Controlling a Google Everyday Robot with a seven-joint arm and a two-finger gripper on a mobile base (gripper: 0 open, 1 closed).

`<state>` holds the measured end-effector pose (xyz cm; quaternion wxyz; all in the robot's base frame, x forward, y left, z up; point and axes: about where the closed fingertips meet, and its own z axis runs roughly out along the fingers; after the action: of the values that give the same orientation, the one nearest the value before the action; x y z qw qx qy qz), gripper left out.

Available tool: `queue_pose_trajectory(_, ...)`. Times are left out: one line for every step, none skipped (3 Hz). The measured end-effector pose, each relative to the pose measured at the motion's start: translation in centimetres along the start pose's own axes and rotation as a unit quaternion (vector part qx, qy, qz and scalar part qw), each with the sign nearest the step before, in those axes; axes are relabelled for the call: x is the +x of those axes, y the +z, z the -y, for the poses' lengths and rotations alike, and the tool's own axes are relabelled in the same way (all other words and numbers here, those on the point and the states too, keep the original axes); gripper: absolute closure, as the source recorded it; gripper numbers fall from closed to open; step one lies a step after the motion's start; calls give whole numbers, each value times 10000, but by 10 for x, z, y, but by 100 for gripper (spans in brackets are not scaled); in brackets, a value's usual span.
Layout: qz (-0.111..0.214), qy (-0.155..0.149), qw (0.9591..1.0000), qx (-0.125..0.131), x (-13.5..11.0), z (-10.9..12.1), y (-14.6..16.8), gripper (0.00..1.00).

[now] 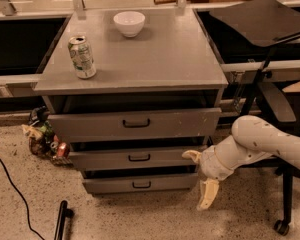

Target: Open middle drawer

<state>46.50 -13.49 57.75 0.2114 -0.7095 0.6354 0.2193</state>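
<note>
The grey cabinet (pixel 155 59) has three drawer fronts. The middle drawer (pixel 100 160) is a shallow grey front with a small black bar handle (pixel 139 157); it looks shut or nearly shut. The taller top drawer (pixel 180 121) is above it and the narrowest one (pixel 110 185) below. My gripper (pixel 200 176) is at the right end of the middle drawer, low by the floor, and open. One cream fingertip (pixel 191 155) is next to the drawer's right edge; the other finger (pixel 208 194) points down. It holds nothing.
A drink can (pixel 82 57) and a white bowl (pixel 129 23) stand on the cabinet top. Clutter (pixel 42 136) lies on the floor left of the cabinet, with a black cable (pixel 10 184) and a black bar (pixel 62 219). An office chair (pixel 282 109) stands at the right.
</note>
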Motion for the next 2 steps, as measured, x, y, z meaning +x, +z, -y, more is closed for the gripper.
queue_pose_trajectory(-285,65,9995,90,23,17,22,0)
queue_pose_trajectory(-499,-50,9984,256,57,44,58,0)
